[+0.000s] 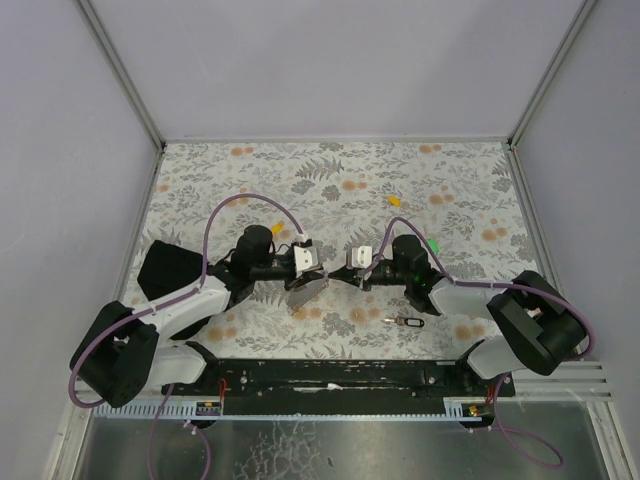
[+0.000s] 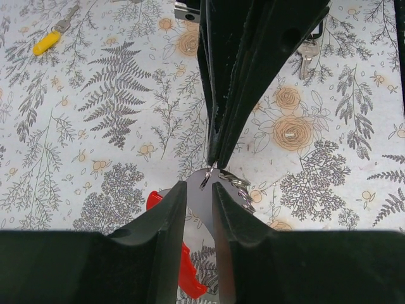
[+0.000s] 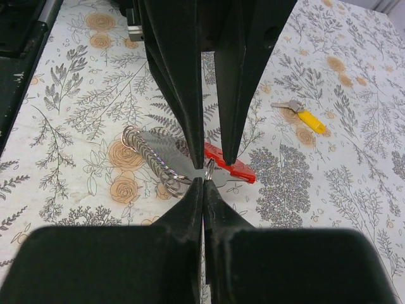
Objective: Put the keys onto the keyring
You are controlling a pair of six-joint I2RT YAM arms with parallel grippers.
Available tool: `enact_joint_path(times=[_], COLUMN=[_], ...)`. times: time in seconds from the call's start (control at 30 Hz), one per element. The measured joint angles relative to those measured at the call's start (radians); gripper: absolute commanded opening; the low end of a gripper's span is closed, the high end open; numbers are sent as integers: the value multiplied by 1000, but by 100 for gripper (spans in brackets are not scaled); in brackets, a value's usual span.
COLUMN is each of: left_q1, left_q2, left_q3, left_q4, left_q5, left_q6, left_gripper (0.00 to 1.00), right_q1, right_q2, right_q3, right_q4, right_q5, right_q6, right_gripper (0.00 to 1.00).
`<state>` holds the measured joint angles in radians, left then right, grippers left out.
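The keyring is a flat grey fan-shaped piece (image 3: pixel 149 147) edged with several small metal rings, joined to a red loop (image 3: pixel 231 168). It is tilted well above the table between the two arms (image 1: pixel 308 290). My left gripper (image 2: pixel 199 187) is closing across the grey piece's narrow part, its fingertips (image 3: pixel 197 158) either side of it. My right gripper (image 3: pixel 204 180) is shut, its tips pinching one small ring (image 2: pixel 205 178) at the plate's edge. A black-headed key (image 1: pixel 405 321) lies near the right arm. Yellow (image 1: pixel 395 201), orange (image 1: pixel 277 228) and green (image 1: pixel 435 244) keys lie farther back.
The floral tablecloth (image 1: pixel 340 170) is ringed by grey walls and a metal frame. A yellow-headed key (image 2: pixel 47 42) lies at the upper left of the left wrist view. Another key (image 3: pixel 310 120) lies to the right in the right wrist view. Both arm bases sit at the near rail (image 1: pixel 330 375).
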<state>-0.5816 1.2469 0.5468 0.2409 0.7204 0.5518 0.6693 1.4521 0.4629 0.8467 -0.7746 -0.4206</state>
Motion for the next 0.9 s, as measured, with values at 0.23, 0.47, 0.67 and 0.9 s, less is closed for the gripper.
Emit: enact_joint_path(times=[0.23, 0.47, 0.67, 0.9], left_q1=[0, 1, 1, 1], left_q2=[17, 33, 33, 33], left_q3=[0, 2, 3, 3], left_q4=[0, -1, -1, -2], left_q5=[27, 43, 51, 63], left_q6=[21, 28, 30, 30], left_gripper=[14, 12, 7, 0], right_q1=[0, -1, -1, -2], right_q2=[0, 0, 0, 0], right_q3=[0, 10, 11, 17], right_q4=[0, -13, -24, -34], right_q5=[-6, -14, -29, -32], right_q6=[0, -1, -2, -2], right_gripper=[0, 0, 0, 0])
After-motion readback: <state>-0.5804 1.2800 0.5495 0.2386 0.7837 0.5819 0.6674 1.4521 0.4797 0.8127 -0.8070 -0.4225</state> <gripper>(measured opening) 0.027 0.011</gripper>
